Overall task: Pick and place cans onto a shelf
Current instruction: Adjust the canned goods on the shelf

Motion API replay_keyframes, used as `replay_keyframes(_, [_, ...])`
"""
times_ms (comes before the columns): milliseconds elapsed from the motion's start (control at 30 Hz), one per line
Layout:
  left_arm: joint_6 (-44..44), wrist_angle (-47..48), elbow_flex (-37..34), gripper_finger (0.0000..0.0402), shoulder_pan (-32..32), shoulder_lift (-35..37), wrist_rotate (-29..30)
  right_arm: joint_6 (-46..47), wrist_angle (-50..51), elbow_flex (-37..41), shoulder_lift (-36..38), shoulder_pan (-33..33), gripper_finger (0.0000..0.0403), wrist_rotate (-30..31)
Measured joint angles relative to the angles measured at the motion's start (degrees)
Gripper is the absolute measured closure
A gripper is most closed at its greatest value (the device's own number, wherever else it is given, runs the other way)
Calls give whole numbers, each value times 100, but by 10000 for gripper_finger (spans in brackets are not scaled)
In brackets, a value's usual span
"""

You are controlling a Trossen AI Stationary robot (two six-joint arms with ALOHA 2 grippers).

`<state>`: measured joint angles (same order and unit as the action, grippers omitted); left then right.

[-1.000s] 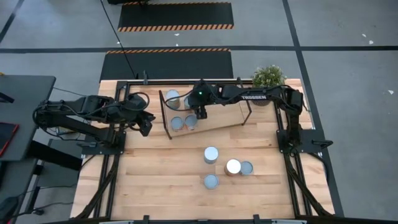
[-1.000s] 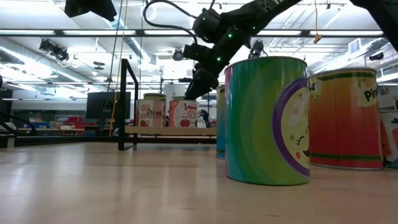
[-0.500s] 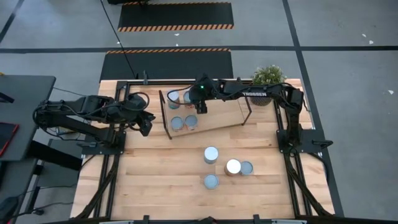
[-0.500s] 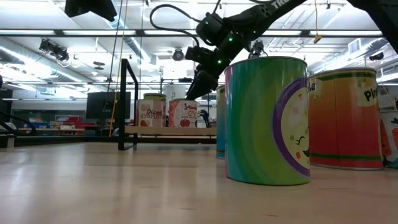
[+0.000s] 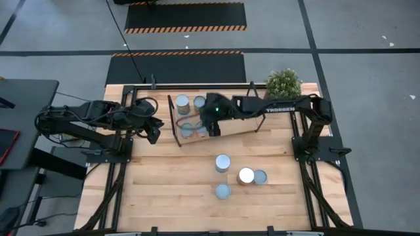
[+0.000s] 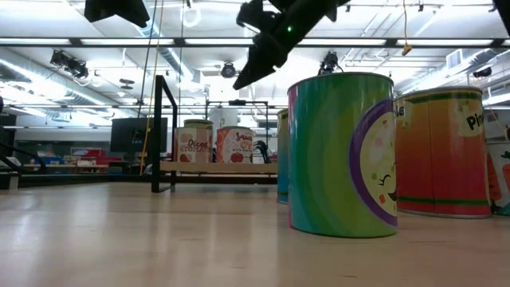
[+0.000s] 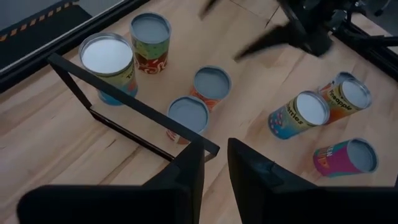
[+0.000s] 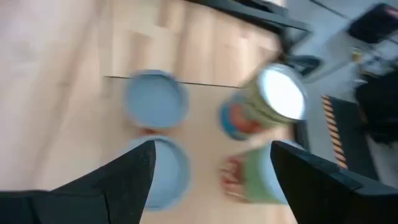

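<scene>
The shelf point(image 5: 241, 124) stands at the table's far middle, a light-wood board with black rod frames. Four cans stand on its left part: two at the back point(image 5: 182, 101) point(image 5: 199, 101) and two blue-grey-topped ones in front point(image 5: 187, 130) point(image 8: 155, 99). Four more cans stand on the table nearer the front point(image 5: 223, 162) point(image 5: 246, 175) point(image 5: 260, 176) point(image 5: 223, 191). My right gripper point(image 5: 213, 128) hovers open and empty above the shelf's front cans point(image 6: 243, 80). My left gripper point(image 5: 154, 129) waits open and empty left of the shelf.
A potted green plant point(image 5: 283, 82) stands at the far right corner behind the shelf. In the low view a green can point(image 6: 343, 151) and an orange can point(image 6: 442, 151) stand close to the camera. The shelf's right half is bare board.
My right gripper has risen from the shelf's back cans and come toward the table's near edge, over the front pair. The cans on the shelf have stayed in place.
</scene>
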<state>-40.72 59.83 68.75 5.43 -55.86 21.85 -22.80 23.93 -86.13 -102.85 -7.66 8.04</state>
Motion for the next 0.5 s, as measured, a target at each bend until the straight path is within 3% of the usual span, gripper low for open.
replay_keyframes(167, [137,-11,0,324,0,0,168,139,-97,136,-254,443,78,82])
replay_keyframes(500, [154,-33,0,324,0,2,360,123,-143,142,-955,854,78,1364])
